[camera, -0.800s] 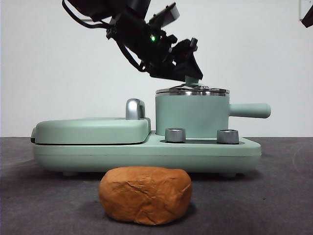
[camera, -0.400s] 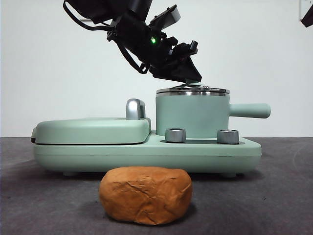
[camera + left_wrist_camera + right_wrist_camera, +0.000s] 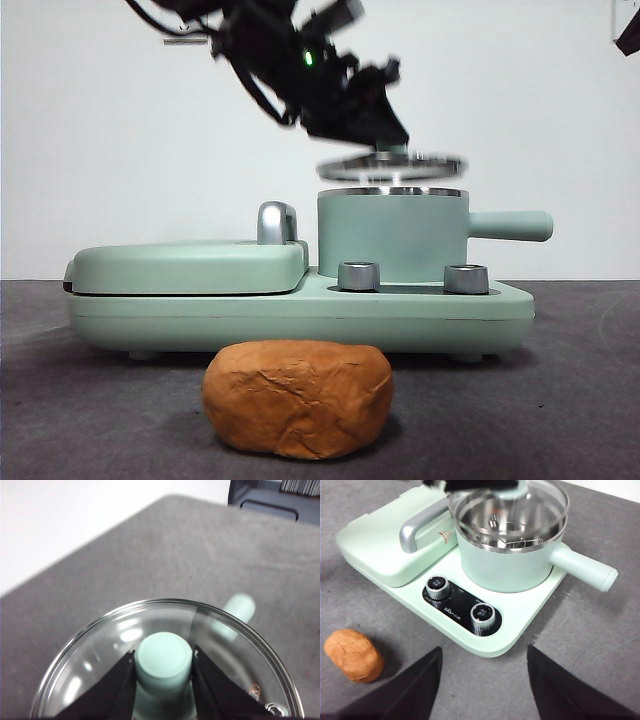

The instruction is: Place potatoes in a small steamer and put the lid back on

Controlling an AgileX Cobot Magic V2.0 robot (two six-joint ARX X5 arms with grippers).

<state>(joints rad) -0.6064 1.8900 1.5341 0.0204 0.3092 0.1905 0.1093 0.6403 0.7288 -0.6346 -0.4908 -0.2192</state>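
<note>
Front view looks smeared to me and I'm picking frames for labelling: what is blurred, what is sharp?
Front view: the lid and left gripper are motion-smeared; the steamer and potato are crisp. Left wrist view: soft overall, glare streaks on the glass. Right wrist view: sharp.

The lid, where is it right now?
In the front view the lid hangs just above the steamer, clear of its rim, held by its knob in the left gripper.
</note>
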